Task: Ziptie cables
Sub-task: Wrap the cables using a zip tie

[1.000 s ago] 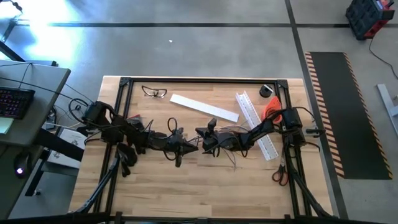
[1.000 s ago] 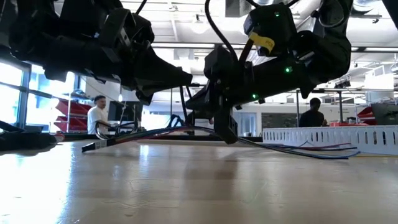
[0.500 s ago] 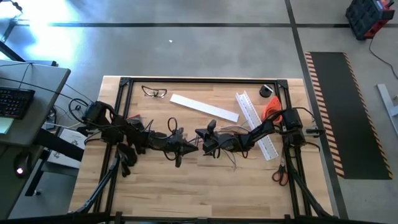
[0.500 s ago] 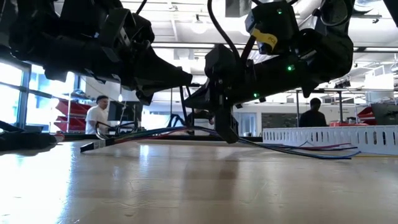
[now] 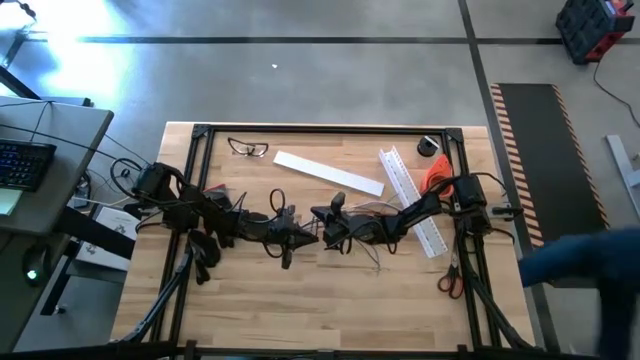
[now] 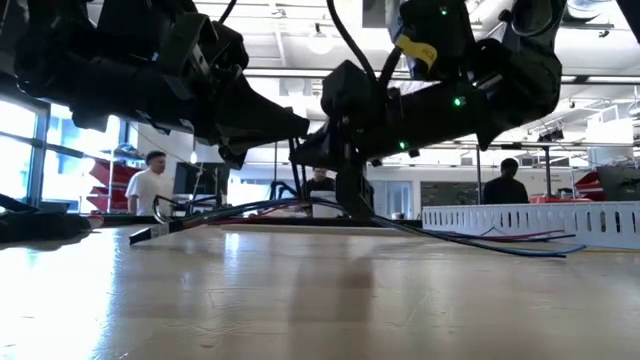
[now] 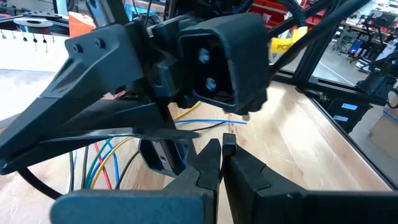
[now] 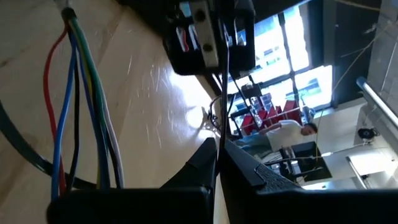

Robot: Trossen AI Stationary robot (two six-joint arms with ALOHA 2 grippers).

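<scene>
the cables [image 5: 372, 238] lie fanned at the centre of the high view, just right of the right gripper [image 5: 322, 215], whose jaws are pressed together on the thin ziptie [image 8: 221, 81], facing the left gripper [image 5: 312, 237], jaws together.

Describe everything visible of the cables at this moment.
The cables are a loose bundle of thin insulated wires in red, blue, green, yellow and white, beside a thicker dark one. They lie on the wooden table near its middle, under the two arms, strands running side by side and fanning toward the right, some trailing along the tabletop toward the white slotted channel. Whether either end effector touches them cannot be told.
</scene>
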